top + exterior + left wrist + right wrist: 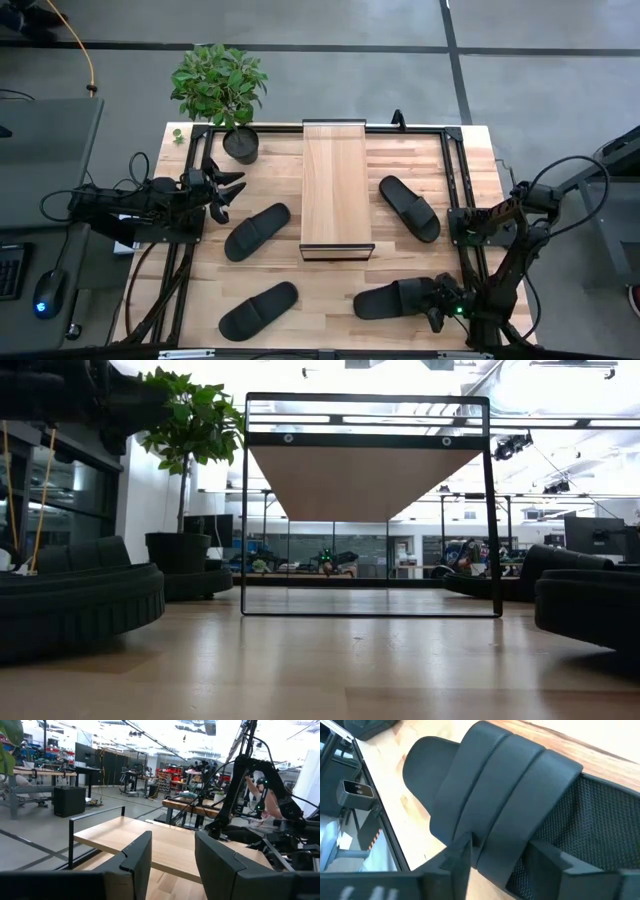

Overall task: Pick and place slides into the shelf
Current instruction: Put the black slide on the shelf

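Four black slides lie flat on their soles on the wooden table: far-left, near-left, far-right and near-right. The shelf stands on its dark frame at the table's middle, and its plank top is bare. My right gripper is low at the near-right slide's right end. It is open, with its fingers on either side of the slide's ribbed strap. My left gripper hangs open above the table's left side, pointing at the shelf. My right gripper comes slanting down from the table's right. One finger is beside the strap's edge and the other is over the footbed. I cannot tell whether either finger touches the slide. The slide lies flat on the table.
A potted plant stands at the far-left corner, close to my left gripper. Dark metal rails run along the table's left, right and far sides. Bare tabletop lies between the two near slides.
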